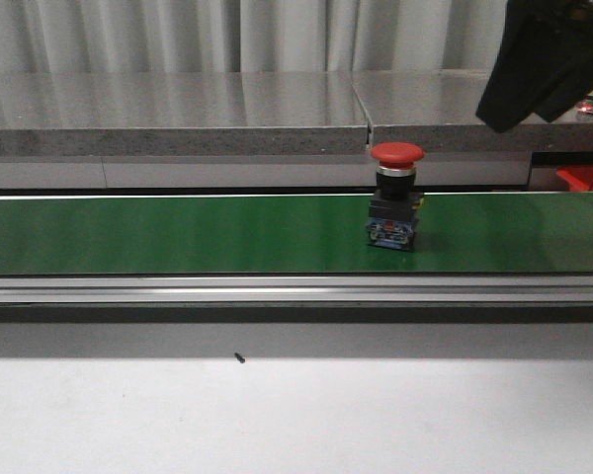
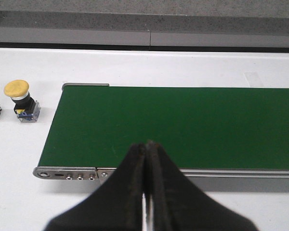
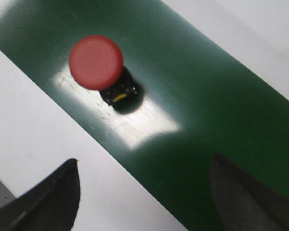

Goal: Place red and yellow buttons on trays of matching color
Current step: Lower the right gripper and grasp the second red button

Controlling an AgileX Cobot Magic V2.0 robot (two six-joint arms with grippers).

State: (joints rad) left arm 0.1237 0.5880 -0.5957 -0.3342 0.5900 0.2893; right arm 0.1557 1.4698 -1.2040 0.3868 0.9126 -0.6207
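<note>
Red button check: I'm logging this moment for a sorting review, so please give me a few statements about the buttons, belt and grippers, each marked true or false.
1. The red button stands upright on the green belt. True.
2. The right gripper is shut on the red button. False: its fingers are spread wide and the button sits apart from them, ungrasped.
3. The left gripper is shut and holds nothing. True.
4. The yellow button lies on the green belt. False: it rests on the white table, beyond the belt's end.
5. In the front view, two buttons are on the belt. False: only the red one shows there.
</note>
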